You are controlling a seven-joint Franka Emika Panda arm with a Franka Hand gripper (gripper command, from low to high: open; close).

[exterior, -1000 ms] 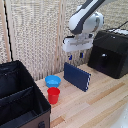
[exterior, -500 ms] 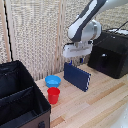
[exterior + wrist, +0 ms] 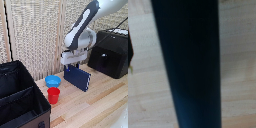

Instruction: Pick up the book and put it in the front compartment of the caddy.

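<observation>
No legible text or labels.

My arm comes in from the exterior view's upper right, elbow bent, white links with a dark forearm band, wrist pointing straight down. My gripper [image 3: 73, 65] hangs vertical with its black fingers [image 3: 69, 65] open astride the top edge of the book [image 3: 77, 77], which sits upright under it. In the wrist view the book's dark spine [image 3: 188, 65] fills the middle, and only a sliver of one black finger [image 3: 130, 50] shows at the edge, so jaw contact itself isn't visible there.
</observation>
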